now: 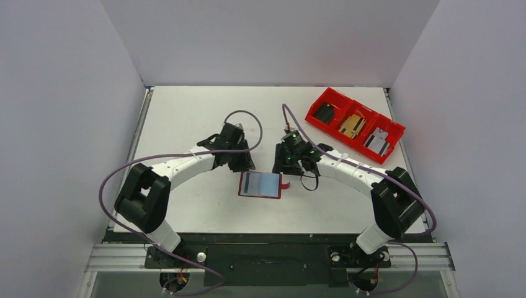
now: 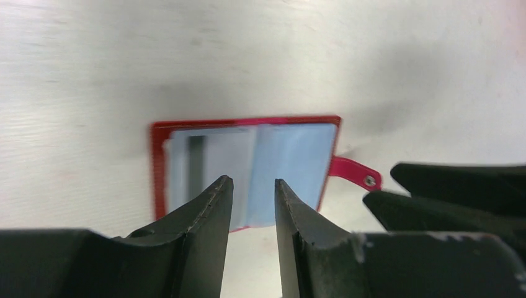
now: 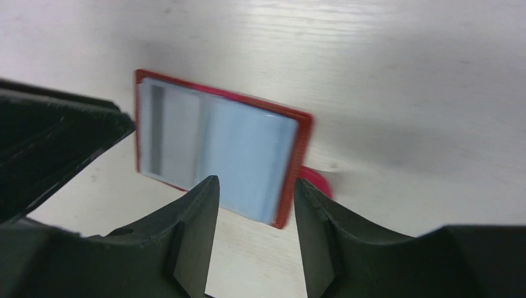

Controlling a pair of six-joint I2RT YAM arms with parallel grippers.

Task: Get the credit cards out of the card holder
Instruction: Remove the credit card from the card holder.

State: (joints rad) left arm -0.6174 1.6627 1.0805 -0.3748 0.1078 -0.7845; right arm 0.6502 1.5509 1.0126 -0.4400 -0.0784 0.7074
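Ahead of left gripper (image 2: pixel 253 182): card holder (image 2: pixel 159 174), open (cards (image 2: pixel 291 167) inside).

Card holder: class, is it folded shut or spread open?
Spread open: the card holder lies flat, both halves showing pale blue credit cards inside its red border.

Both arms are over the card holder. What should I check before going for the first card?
1. Card holder lying open, face up: ok.
2. Cards exposed, inside the holder: ok.
3. Left gripper open and empty: ok.
4. Right gripper open and empty: ok.
5. Holder pinned against sliding: not ok, neither gripper grips it.
6. Card edge loose enough to pinch: cannot tell, wrist views are blurred.
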